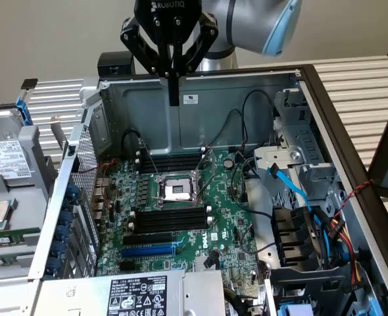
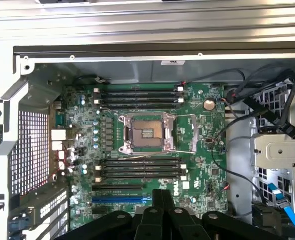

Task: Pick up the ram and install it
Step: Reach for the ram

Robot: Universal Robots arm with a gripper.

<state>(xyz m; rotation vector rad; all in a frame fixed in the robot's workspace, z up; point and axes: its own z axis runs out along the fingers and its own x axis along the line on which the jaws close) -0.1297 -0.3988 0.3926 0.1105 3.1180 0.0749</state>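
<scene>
While the open computer case (image 1: 299, 85) lies with its green motherboard (image 1: 237, 224) exposed, the end effector (image 1: 174, 97) hangs above the case's far wall, its fingers pressed together on nothing that I can see. Both banks of black memory slots (image 2: 137, 95) flanking the processor socket (image 2: 146, 134) are bare, so I judge the pick-up step not yet done. The ram (image 1: 10, 232), as best I can judge, is the thin green board lying outside the case at the exterior view's left, below a hard drive (image 1: 10, 158); I cannot be sure. Grasping it would call for parted fingers squared to its long edges. "ROBOTIQ" reads on the end effector's body; the print on the power supply label (image 1: 138, 293) is too fine to read.
</scene>
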